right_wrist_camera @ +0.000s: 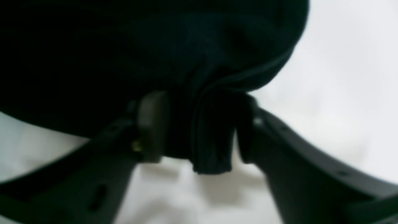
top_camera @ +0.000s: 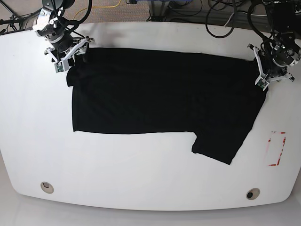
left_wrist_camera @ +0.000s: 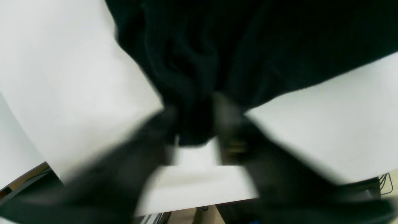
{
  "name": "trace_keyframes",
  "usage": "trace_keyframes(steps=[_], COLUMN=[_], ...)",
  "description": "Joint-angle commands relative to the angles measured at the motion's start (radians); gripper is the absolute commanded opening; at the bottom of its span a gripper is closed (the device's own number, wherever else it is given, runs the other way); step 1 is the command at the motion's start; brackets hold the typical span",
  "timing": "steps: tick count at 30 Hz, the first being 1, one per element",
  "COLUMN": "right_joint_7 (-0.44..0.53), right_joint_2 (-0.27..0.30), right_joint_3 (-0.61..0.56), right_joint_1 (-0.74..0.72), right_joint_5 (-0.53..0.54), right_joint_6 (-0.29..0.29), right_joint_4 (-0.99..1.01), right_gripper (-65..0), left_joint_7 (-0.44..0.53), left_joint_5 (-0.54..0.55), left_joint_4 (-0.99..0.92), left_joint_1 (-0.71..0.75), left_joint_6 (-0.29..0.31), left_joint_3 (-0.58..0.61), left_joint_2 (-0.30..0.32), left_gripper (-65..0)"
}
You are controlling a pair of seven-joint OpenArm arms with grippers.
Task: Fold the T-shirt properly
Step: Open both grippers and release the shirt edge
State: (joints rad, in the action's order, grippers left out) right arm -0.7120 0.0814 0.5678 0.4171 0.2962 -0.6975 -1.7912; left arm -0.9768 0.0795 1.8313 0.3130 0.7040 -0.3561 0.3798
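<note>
Right gripper (right_wrist_camera: 199,127), upper left of base view, jaws parted w/ a bunched fold of the T-shirt (top_camera: 160,99) between them. Left gripper (left_wrist_camera: 194,130), upper right, also parted around cloth; grip unclear, blurred. T-shirt lies spread on white desk (top_camera: 141,169).

It looked like a robotics lab: a white table (top_camera: 141,179) carried 2 arms, with tangled cables (top_camera: 197,9) on the floor at 12 o'clock.
</note>
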Motion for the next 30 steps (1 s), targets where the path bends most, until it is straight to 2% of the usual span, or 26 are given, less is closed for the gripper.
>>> trace_keyframes(steps=[1,5,7,13,17,22,30], right_joint_7=[-0.010,-0.030,-0.031,-0.059,-0.087,-0.094,-0.096], right_joint_2=[-0.001,-0.005,-0.015,-0.032,-0.029,-0.013,-0.009], right_joint_3=[0.008,0.008,0.008,0.030,0.034,0.034,0.034], right_joint_1=[0.010,0.013,0.018,0.027,0.021,0.013,-0.028], right_joint_5=[0.014,0.018,0.038,0.139,0.212,0.234,0.223], right_joint_6=[-0.001,-0.001,-0.001,-0.001,-0.001,-0.001,-0.001], right_joint_4=[-0.062,-0.134,-0.160,-0.175,-0.192,-0.207,-0.201], right_gripper=[-22.0,-19.8,-19.7,-19.7,-19.7,-19.7,-19.7], left_joint_7=[0.006,0.005,0.005,0.005,-0.027,-0.103,-0.124], left_joint_5=[-0.001,0.004,0.007,0.039,0.177,0.309,0.320], left_joint_4=[0.012,0.009,0.000,0.020,0.078,0.080,-0.049], left_joint_1=[0.008,0.005,0.005,0.002,0.002,-0.054,-0.140], left_joint_6=[-0.006,-0.006,-0.006,-0.006,-0.006,-0.006,-0.006], left_joint_3=[-0.031,-0.079,-0.087,-0.156,-0.238,-0.329,-0.343], left_joint_2=[0.015,0.012,0.012,0.014,0.017,0.017,0.012], left_gripper=[-23.6,-5.8,-3.7,-7.5,-7.8,-7.8,-7.8])
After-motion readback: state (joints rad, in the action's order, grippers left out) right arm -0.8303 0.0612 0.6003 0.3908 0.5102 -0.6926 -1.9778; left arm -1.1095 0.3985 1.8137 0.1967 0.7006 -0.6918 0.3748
